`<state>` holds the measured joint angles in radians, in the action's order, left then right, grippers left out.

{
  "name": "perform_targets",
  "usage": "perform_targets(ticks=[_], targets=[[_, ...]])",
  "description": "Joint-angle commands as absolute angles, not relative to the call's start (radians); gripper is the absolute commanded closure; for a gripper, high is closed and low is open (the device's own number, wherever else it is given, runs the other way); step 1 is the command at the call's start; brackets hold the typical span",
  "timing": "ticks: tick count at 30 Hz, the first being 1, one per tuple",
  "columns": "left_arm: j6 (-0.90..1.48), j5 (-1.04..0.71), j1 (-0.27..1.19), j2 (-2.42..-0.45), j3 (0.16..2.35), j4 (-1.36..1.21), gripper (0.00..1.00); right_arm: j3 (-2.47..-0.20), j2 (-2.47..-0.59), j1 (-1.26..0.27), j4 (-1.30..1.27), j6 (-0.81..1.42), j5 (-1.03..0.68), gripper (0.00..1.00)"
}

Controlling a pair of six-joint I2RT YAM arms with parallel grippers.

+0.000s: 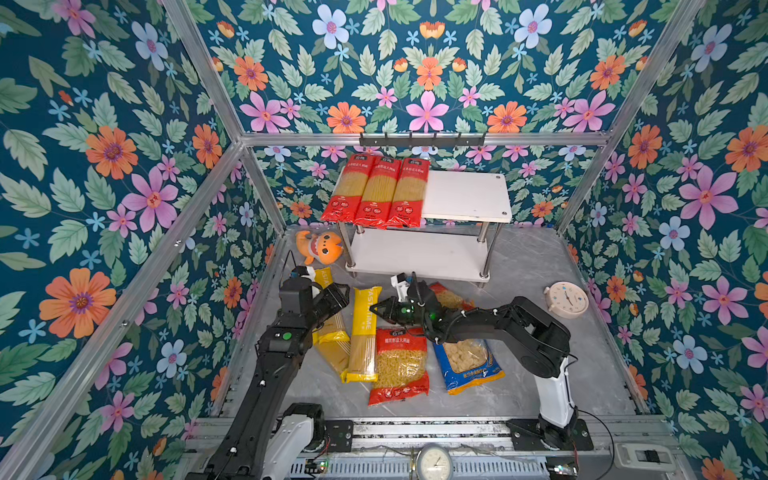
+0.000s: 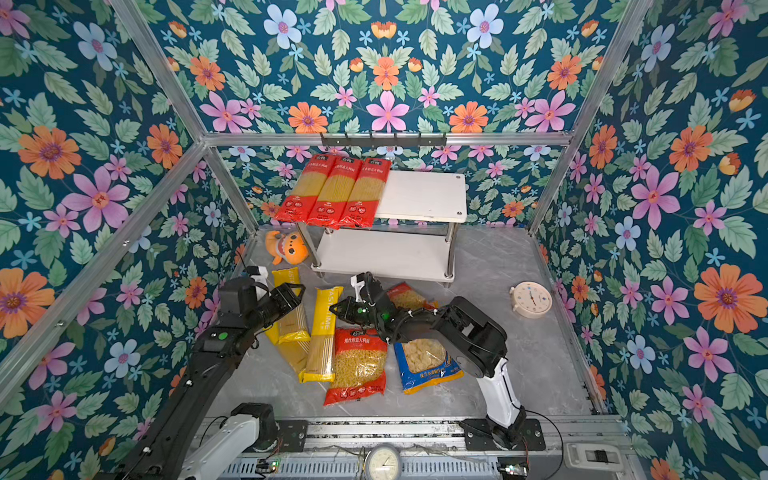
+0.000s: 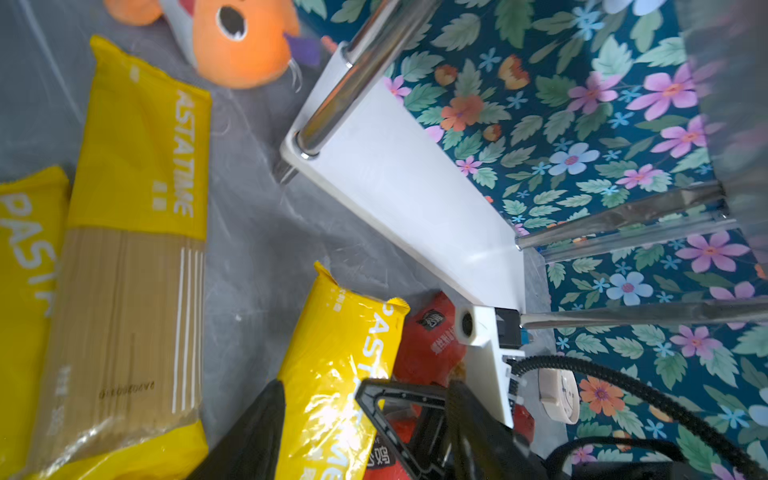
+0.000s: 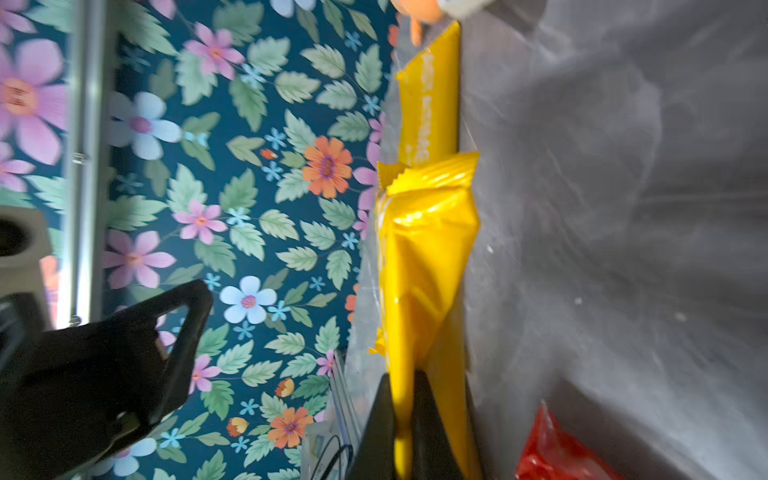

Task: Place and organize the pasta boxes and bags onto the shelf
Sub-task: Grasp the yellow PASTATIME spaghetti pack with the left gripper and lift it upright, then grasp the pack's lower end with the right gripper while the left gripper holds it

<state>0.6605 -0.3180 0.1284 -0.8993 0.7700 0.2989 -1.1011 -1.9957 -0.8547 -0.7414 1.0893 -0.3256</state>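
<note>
Three red spaghetti packs [image 1: 378, 191] lie side by side on the left of the shelf's [image 1: 465, 195] top board. A yellow PASTATIME pack [image 1: 365, 332] [image 4: 424, 257] is partly raised off the floor, and my right gripper [image 1: 376, 309] [image 4: 403, 415] is shut on its edge near the upper end. My left gripper [image 1: 341, 293] [image 3: 361, 432] stands open just left of that end. Two more yellow packs [image 1: 332, 345] [image 3: 133, 232] lie partly under the left arm. A red short-pasta bag [image 1: 400, 365] and a blue-and-yellow bag [image 1: 469, 363] lie in front, with another red bag [image 1: 446, 296] half hidden under the right arm.
An orange plush toy [image 1: 320, 245] sits left of the shelf's legs. A round clock [image 1: 567, 299] lies at the right wall. A black hook rail [image 1: 422, 139] hangs above the shelf. The shelf's lower board [image 1: 415, 253] and the right half of its top board are bare.
</note>
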Motion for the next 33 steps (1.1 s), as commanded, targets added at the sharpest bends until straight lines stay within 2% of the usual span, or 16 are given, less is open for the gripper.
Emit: perform_targets(ticks=[1, 6, 8, 11, 16, 20, 23, 29, 33], targets=[[0.537, -0.393, 0.126, -0.905, 0.797, 0.294, 0.32, -1.035, -1.921, -0.826, -1.045, 1.097, -0.327, 1.00], [0.567, -0.582, 0.127, -0.897, 0.688, 0.084, 0.32, -0.913, -1.796, -0.773, -1.037, 1.050, -0.352, 1.00], [0.589, -0.536, 0.132, -0.883, 0.634, 0.011, 0.33, -0.885, -1.742, -0.747, -1.005, 0.995, -0.434, 1.00], [0.641, -0.532, 0.158, -0.884, 0.575, -0.169, 0.33, -0.870, -1.636, -0.695, -0.817, 0.836, -0.553, 1.00], [0.671, -0.611, 0.288, -0.959, 0.509, -0.475, 0.31, -0.882, -1.468, -0.617, -0.605, 0.670, -0.672, 1.00], [0.639, -0.635, 0.427, -1.031, 0.467, -0.650, 0.21, -0.893, -1.369, -0.561, -0.516, 0.616, -0.706, 1.00], [0.643, -0.656, 0.497, -1.086, 0.469, -0.761, 0.19, -0.923, -1.309, -0.539, -0.452, 0.583, -0.736, 1.00], [0.662, -0.697, 0.596, -1.230, 0.547, -0.875, 0.22, -0.983, -1.249, -0.535, -0.378, 0.560, -0.776, 1.00], [0.693, -0.725, 0.632, -1.313, 0.616, -0.895, 0.32, -0.991, -1.212, -0.522, -0.380, 0.572, -0.785, 1.00]])
